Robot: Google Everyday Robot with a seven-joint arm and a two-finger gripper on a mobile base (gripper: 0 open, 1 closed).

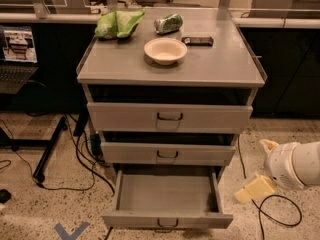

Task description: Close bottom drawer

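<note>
The bottom drawer [167, 193] of the grey metal cabinet [170, 69] is pulled far out. It is a shallow grey tray with nothing in it, and a small dark wire handle [167, 223] sits on its slim front. My gripper [261, 168] is low at the right, beside the cabinet and just above the floor, level with the drawer's right side and apart from it. Its two cream fingers [255, 189] are spread apart and hold nothing. The white arm runs off the right edge.
The middle drawer [167, 154] and top drawer [170, 117] stand slightly out. On the cabinet top are a white bowl [165, 50], a green bag [118, 24], a can [168, 23] and a dark flat device [197, 41]. Cables [75, 159] lie on the floor at left, another cable [277, 214] under my gripper.
</note>
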